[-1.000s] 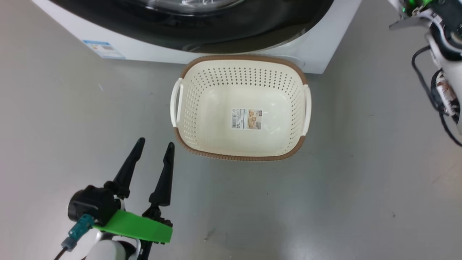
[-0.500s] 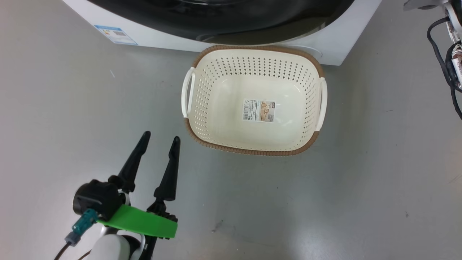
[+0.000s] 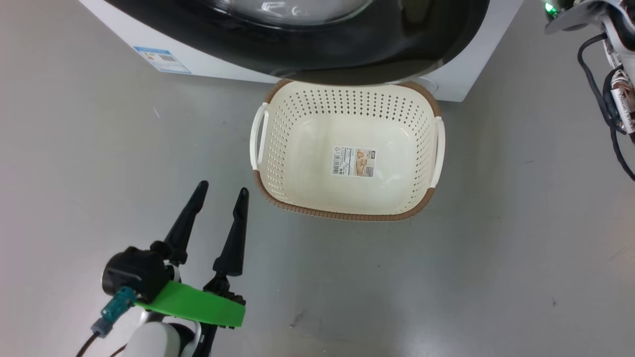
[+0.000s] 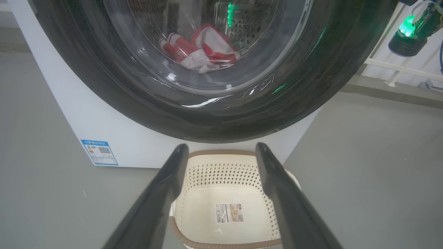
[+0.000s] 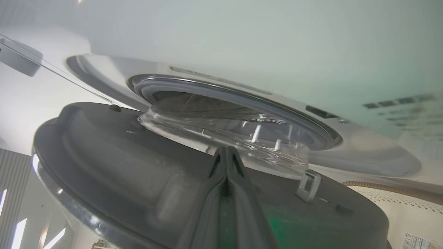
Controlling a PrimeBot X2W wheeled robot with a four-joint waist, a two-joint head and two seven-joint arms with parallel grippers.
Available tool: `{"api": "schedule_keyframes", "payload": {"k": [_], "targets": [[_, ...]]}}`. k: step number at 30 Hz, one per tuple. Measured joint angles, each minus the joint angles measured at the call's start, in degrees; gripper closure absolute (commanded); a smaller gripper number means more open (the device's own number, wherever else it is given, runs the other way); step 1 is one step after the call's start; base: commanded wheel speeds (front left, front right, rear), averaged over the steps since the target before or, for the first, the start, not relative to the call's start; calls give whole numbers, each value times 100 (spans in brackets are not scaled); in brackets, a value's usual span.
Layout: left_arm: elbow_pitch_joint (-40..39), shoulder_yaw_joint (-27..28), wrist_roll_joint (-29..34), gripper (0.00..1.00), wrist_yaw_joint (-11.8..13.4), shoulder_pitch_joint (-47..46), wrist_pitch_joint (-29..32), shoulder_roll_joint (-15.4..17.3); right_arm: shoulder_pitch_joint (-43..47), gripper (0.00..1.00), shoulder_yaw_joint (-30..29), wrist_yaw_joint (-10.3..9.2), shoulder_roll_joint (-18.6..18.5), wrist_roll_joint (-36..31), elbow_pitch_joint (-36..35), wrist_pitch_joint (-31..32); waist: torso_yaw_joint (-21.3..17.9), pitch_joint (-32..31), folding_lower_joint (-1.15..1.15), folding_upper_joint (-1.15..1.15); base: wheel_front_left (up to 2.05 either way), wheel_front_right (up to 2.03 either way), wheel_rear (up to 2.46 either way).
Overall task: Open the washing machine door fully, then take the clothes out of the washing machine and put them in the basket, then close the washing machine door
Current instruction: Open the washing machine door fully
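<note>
The large round washing machine door (image 3: 347, 54), a wide glossy black rim around a bulging clear glass bowl, stands partly swung out from the big white front-loading washing machine (image 3: 223, 69), overhanging the far edge of the small cream perforated plastic basket (image 3: 347, 216) on the floor; it is probably rigid and slippery on the gloss, so pushing its matt inner face near the latch seems safest; the soft red-and-white striped clothes (image 4: 199, 52) lie in the drum, likely light and limp, best pinched at a raised fold; the right claw (image 5: 225, 152), fingers pressed together, reaches along the door's inner face, tips by the glass; the left claw (image 3: 222, 187) hovers spread and empty over the floor, near the basket.
</note>
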Motion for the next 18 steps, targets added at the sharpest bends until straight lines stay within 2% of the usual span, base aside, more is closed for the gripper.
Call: {"api": "schedule_keyframes", "payload": {"k": [18], "targets": [[33, 34, 4, 0, 0, 99, 0, -13, 875, 100, 114, 0, 224, 0, -370, 442, -35, -436, 0, 0, 0, 0, 0]]}}
